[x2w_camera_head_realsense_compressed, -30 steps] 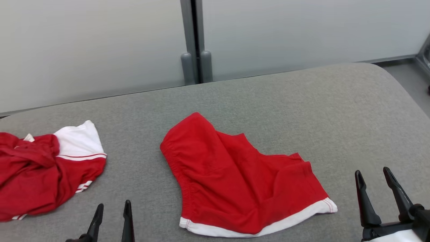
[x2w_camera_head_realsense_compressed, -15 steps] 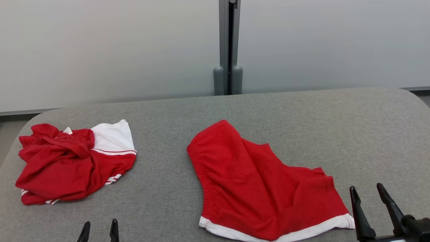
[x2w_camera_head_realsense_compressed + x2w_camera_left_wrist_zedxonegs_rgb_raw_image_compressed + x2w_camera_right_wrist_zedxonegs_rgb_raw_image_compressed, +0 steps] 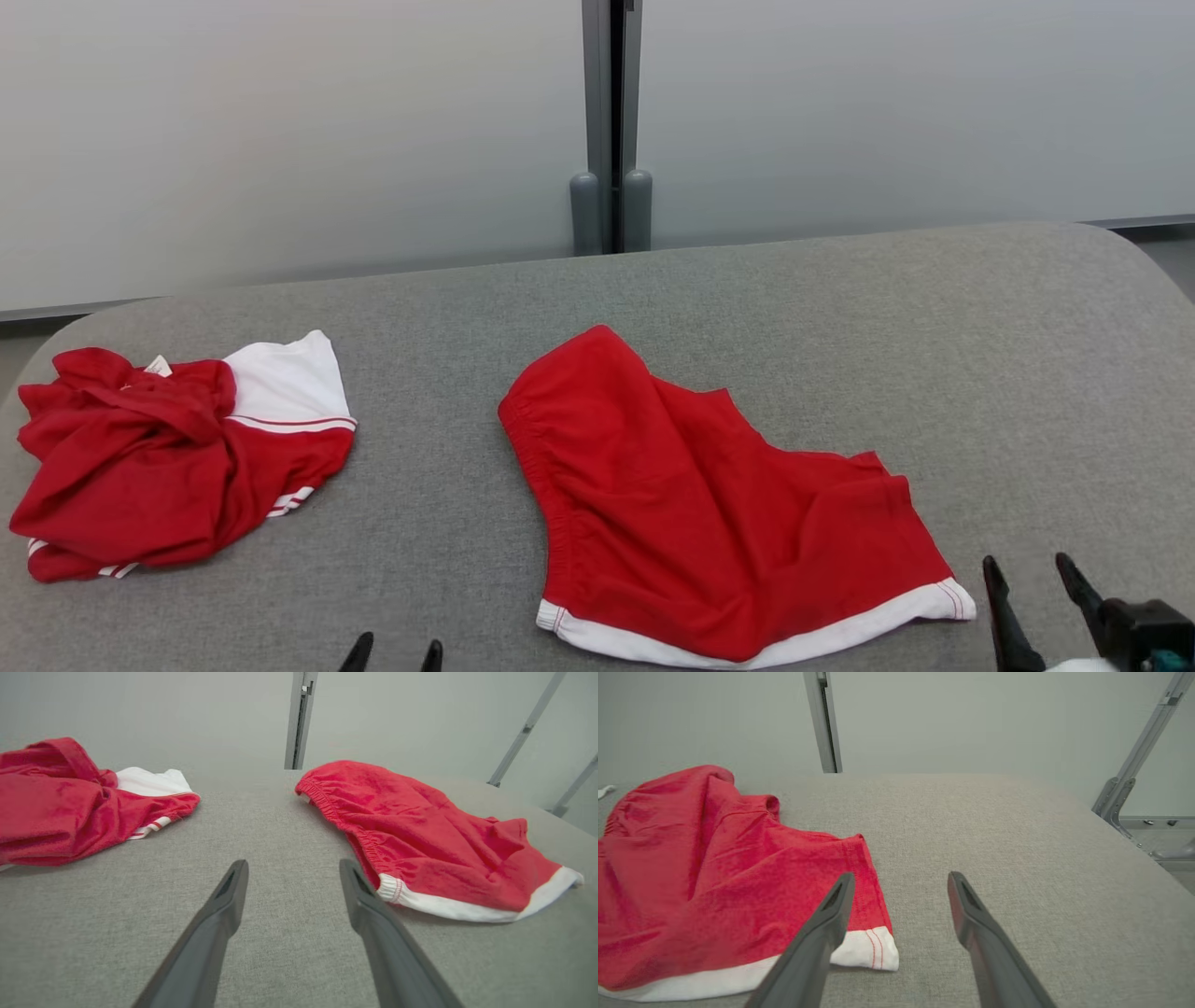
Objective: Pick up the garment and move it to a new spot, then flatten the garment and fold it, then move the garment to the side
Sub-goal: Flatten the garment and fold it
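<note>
Both spread wide and empty, the left gripper (image 3: 397,647) and right gripper (image 3: 1026,563) flank red white-hemmed shorts (image 3: 709,523) on the grey fabric tabletop (image 3: 840,327) (a crumpled red-and-white garment (image 3: 140,467) lies left).

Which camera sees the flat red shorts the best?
The head view: it shows the whole red shorts from above. The left wrist view sees them low and sideways; the right wrist view cuts part off.

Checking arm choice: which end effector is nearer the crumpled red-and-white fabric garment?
Left. The left end effector is off the near right of the crumpled red-and-white fabric garment; the right end effector is to the right of the red white-hemmed shorts.
</note>
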You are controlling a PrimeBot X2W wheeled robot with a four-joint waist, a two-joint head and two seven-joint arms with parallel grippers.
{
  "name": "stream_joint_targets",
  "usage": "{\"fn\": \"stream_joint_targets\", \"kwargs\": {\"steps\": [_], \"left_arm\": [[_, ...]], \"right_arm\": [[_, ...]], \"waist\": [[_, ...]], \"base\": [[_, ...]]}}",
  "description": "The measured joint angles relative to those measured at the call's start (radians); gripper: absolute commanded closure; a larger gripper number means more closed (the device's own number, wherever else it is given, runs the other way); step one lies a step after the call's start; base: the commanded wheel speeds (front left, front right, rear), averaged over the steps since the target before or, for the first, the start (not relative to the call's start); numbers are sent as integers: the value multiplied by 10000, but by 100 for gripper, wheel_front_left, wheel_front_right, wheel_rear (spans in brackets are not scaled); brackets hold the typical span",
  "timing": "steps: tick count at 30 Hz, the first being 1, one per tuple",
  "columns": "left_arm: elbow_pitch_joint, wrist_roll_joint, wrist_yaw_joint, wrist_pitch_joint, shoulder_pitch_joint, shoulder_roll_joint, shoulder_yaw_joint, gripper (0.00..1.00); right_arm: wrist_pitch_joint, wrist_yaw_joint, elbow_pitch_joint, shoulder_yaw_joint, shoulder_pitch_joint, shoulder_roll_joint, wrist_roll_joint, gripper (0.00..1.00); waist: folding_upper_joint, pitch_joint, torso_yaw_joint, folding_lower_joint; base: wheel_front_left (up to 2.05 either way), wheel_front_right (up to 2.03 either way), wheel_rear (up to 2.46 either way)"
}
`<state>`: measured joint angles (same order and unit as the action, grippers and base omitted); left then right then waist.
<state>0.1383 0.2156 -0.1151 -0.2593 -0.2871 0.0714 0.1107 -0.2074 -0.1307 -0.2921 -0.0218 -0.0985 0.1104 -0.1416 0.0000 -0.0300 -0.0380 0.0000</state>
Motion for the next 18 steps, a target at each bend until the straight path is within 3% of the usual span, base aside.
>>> {"fn": "stream_joint_targets", "kwargs": {"steps": [8, 18], "left_arm": [[531, 431, -146, 1095, 890, 591, 1691, 0], [947, 1434, -146, 1732, 2219, 1325, 3170, 0]], "right_arm": [[1722, 0, -1108, -73, 771, 38, 36, 0], [2243, 0, -1745, 82, 1502, -318, 176, 0]], "waist": [[0, 416, -230, 0], [0, 1217, -162, 0]], "base": [[0, 0, 0], [0, 0, 0]]}}
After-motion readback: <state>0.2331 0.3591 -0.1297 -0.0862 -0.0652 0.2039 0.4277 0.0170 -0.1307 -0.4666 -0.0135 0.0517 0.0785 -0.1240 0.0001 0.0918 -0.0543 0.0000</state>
